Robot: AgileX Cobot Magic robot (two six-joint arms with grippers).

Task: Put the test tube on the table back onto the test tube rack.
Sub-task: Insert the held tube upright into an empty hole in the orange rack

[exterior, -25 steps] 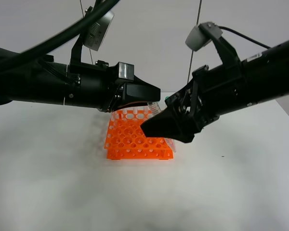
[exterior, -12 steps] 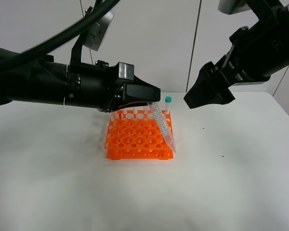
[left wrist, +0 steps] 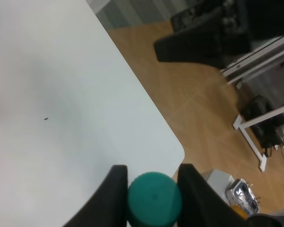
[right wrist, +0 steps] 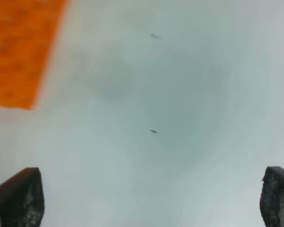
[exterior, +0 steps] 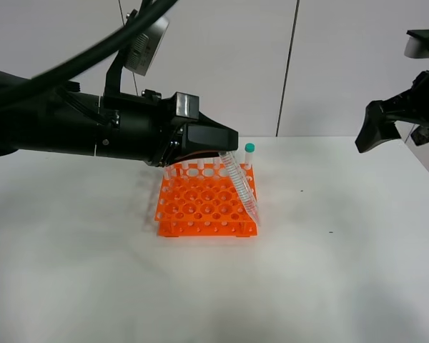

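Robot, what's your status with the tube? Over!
Left gripper shut on test tube cap. Right gripper open, empty, far right. Test tube tilted over test tube rack, not upright yet. Nothing blocking.

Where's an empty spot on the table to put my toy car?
The white table is bare in front of the orange test tube rack, and on its right, between rack and right hand. It's crowded above the rack, where the left hand holds a leaning test tube.

Holds the left arm level, reaching in from the left toward the middle, with the left hand [exterior: 227, 140] pinched on the cap of the test tube [exterior: 243, 189]. Carries the right arm high at the far right, with the right hand [exterior: 375, 128] lifted and its fingers [right wrist: 19, 194] spread wide, gripping nothing.
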